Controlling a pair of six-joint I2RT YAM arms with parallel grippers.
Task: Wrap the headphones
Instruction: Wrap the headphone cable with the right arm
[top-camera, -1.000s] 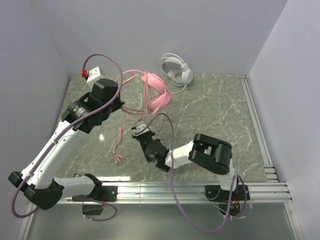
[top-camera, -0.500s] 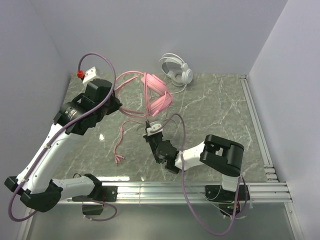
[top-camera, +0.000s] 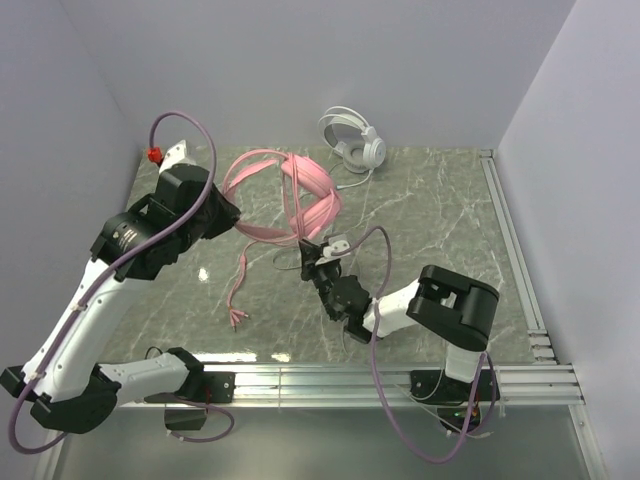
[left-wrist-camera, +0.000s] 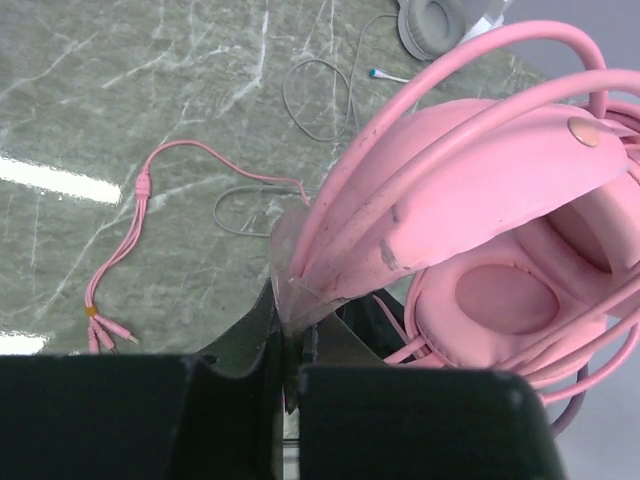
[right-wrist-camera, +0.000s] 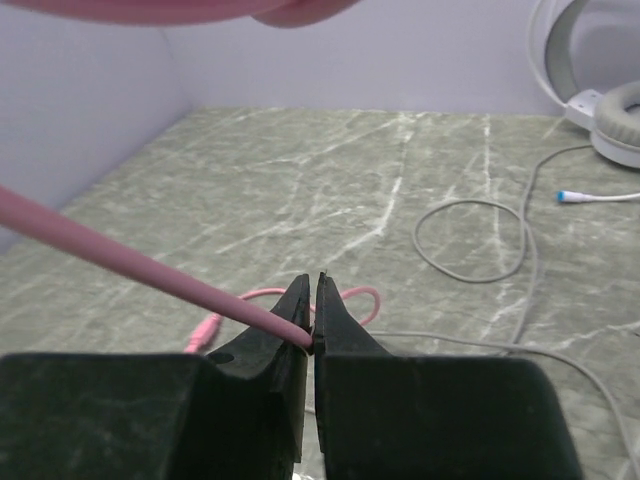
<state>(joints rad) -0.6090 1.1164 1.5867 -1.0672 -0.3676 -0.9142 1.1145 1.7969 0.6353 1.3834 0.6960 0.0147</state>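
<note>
The pink headphones (top-camera: 305, 195) hang in the air over the back left of the table. My left gripper (top-camera: 228, 214) is shut on their headband, which fills the left wrist view (left-wrist-camera: 480, 190) with an earcup cushion beside it. The pink cable (top-camera: 262, 235) loops round the headset and runs down to my right gripper (top-camera: 318, 248), which is shut on it (right-wrist-camera: 150, 268). The cable's plug end (top-camera: 238, 318) lies on the table. The white headphones (top-camera: 352, 140) stand against the back wall, and their grey cable (right-wrist-camera: 480, 240) lies coiled on the table.
The marble tabletop (top-camera: 430, 220) is walled at the back and both sides. A metal rail (top-camera: 515, 250) runs along the right edge and another along the front. The white headset's earcup (left-wrist-camera: 432, 25) shows at the top of the left wrist view.
My left gripper has carried the pink headphones a little left and toward the front. My right gripper has moved right and toward the back with the pink cable, drawing the loop wider round the headset.
</note>
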